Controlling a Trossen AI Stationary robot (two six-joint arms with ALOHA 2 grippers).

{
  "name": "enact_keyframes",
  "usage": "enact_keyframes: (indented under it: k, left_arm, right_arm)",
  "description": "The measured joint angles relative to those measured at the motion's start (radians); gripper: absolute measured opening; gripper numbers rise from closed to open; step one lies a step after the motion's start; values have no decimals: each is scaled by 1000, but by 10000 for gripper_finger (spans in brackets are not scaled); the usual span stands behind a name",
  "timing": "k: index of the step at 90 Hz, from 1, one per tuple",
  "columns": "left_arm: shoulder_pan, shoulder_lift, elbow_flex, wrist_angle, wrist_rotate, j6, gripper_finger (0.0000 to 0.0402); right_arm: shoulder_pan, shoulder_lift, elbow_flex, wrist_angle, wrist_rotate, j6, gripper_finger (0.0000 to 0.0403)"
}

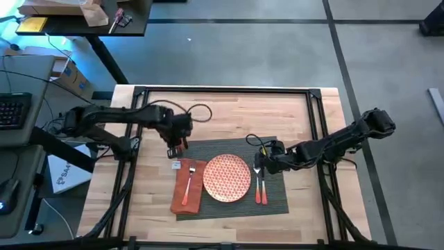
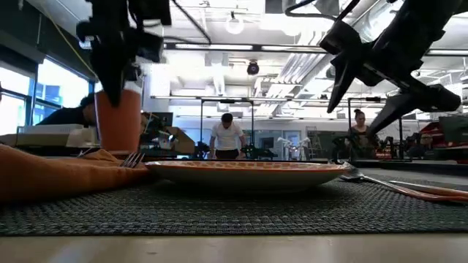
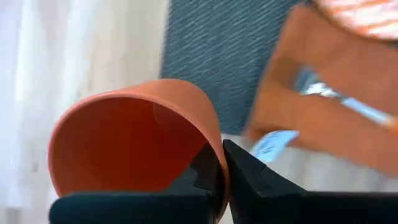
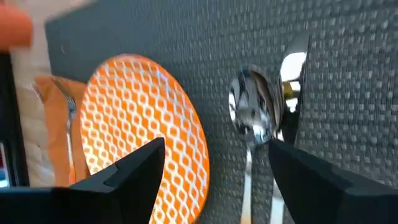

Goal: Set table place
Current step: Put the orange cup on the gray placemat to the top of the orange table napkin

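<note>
A dark grey ribbed placemat (image 1: 229,147) lies on the wooden table (image 1: 229,114). On it rest a round orange-patterned plate (image 1: 227,178), a rust-orange napkin (image 1: 186,191) with a fork (image 1: 191,182) on top, and a spoon (image 4: 252,118) and knife (image 4: 292,81) right of the plate. My left gripper (image 1: 177,147) is shut on an orange cup (image 3: 124,143) at the mat's far left corner. My right gripper (image 4: 217,149) hovers open over the spoon and knife, touching neither. My left gripper holds the cup by its rim (image 3: 214,134), one finger (image 3: 205,171) inside the cup and the other (image 3: 255,180) outside the wall. The fingers come from above. In the low view the cup (image 2: 121,120) hangs upright below them; the napkin hides its base.
A black metal frame (image 1: 222,90) runs along the table's edges, and my left arm's cable (image 1: 200,111) loops in the air above the far part of the tabletop. Bare wood lies left of the placemat. A white tag (image 1: 176,165) shows at the napkin's far corner. People stand in the room beyond.
</note>
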Motion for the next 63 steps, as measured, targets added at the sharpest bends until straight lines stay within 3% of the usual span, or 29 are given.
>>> enact_keyframes:
  k: [29, 55, 63]
  left_arm:
    - [-68, 89, -15, 187, -25, -36, 10]
    - [-57, 90, -14, 223, 19, -63, 99]
    - [-51, 85, 0, 206, 52, -98, 121]
  right_arm:
    - [-56, 0, 0, 11, -12, -46, 270]
    - [-58, -1, 0, -9, -76, -89, 270]
    - [-57, -23, 0, 2, -92, -167, 270]
